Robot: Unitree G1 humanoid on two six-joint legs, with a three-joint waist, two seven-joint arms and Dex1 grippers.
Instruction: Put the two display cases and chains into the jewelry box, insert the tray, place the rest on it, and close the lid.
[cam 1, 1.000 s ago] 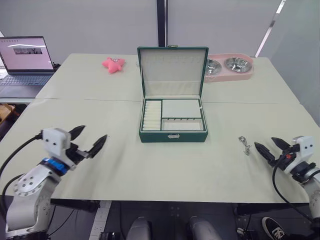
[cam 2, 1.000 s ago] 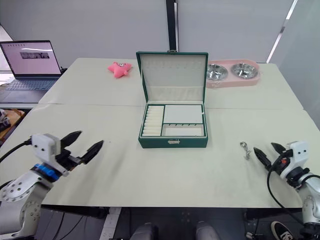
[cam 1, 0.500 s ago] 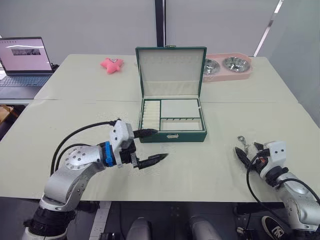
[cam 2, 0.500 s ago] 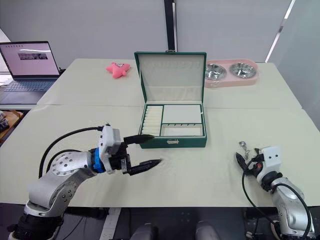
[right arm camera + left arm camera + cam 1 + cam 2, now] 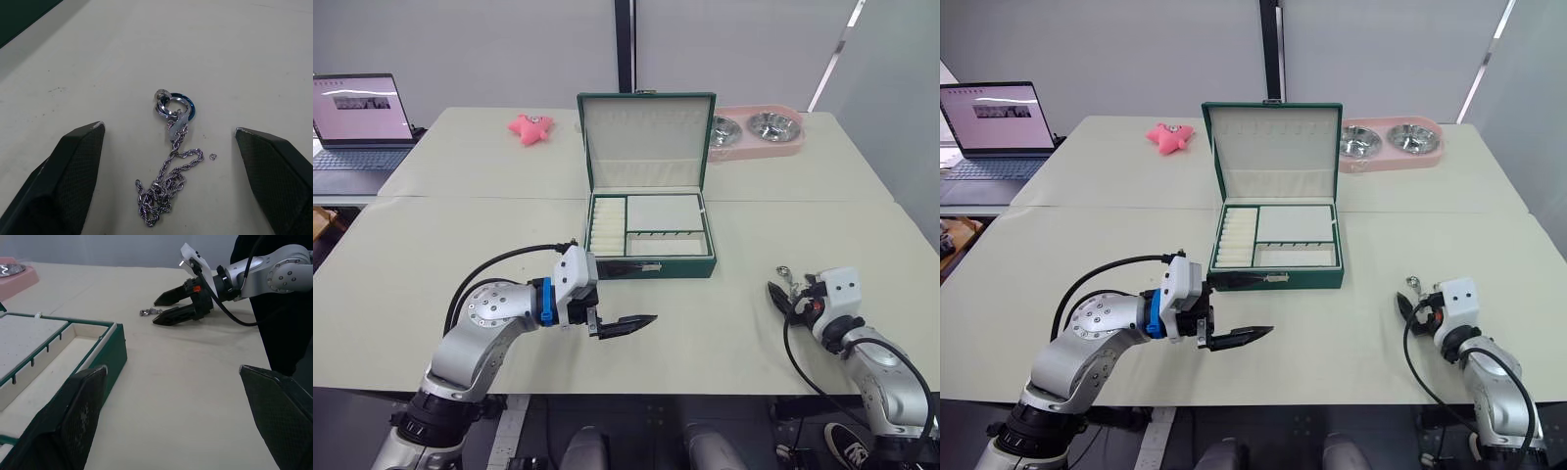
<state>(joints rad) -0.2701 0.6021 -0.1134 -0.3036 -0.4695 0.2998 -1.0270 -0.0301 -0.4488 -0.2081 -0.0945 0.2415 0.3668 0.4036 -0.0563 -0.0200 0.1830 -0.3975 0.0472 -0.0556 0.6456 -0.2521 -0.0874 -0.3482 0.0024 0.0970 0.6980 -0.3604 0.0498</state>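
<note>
The dark green jewelry box stands mid-table with its lid upright. The cream-lined tray with ring-roll slots sits in it near the rim. A silver chain with a blue ring lies on the table at the right. My right gripper is open and low, its fingers on either side of the chain. My left gripper is open just in front of the box's front wall, holding nothing. The display cases are out of view.
A pink double-bowl feeder sits behind the box to the right. A pink star toy lies at the back left. An open laptop stands at the far left. A seam runs across the table.
My left arm swung from the table's left front to just before the box. My right gripper moved in leftward until its fingers flank the chain. The chain lies where it was.
</note>
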